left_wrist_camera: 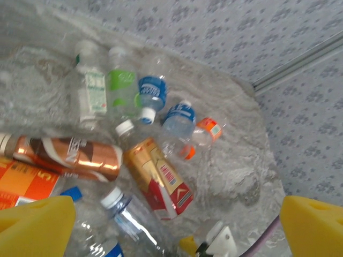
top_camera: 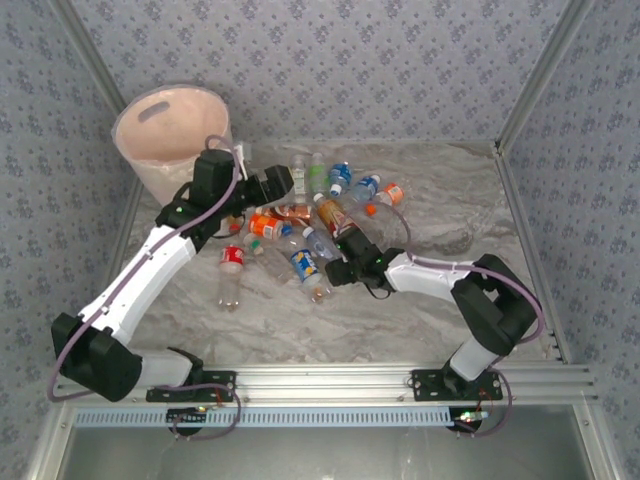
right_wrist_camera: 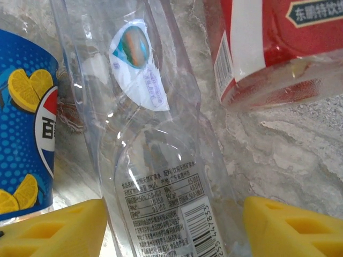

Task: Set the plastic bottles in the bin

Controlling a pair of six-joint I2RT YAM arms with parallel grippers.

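Observation:
Several plastic bottles lie in a heap at the middle of the table. The pale pink bin (top_camera: pixel 170 125) stands at the far left corner. My left gripper (top_camera: pixel 288 182) hovers open over the heap's left side, with a gold-and-red labelled bottle (left_wrist_camera: pixel 161 179) and a clear white-capped bottle (left_wrist_camera: pixel 128 214) below its yellow fingers (left_wrist_camera: pixel 37 225). My right gripper (top_camera: pixel 340 258) is low on the table and open. Its fingers (right_wrist_camera: pixel 295 227) straddle a clear bottle (right_wrist_camera: pixel 161 176) that has a barcode label. A blue bottle with orange slices (right_wrist_camera: pixel 24 139) lies left of it, a red-labelled one (right_wrist_camera: pixel 268 43) right.
Green, blue and orange labelled bottles (left_wrist_camera: pixel 151 93) lie further back toward the rear wall. A red-labelled bottle (top_camera: pixel 231 270) lies alone nearer the front left. Metal frame rails (top_camera: pixel 525 200) edge the marbled table (top_camera: pixel 440 220) at the right.

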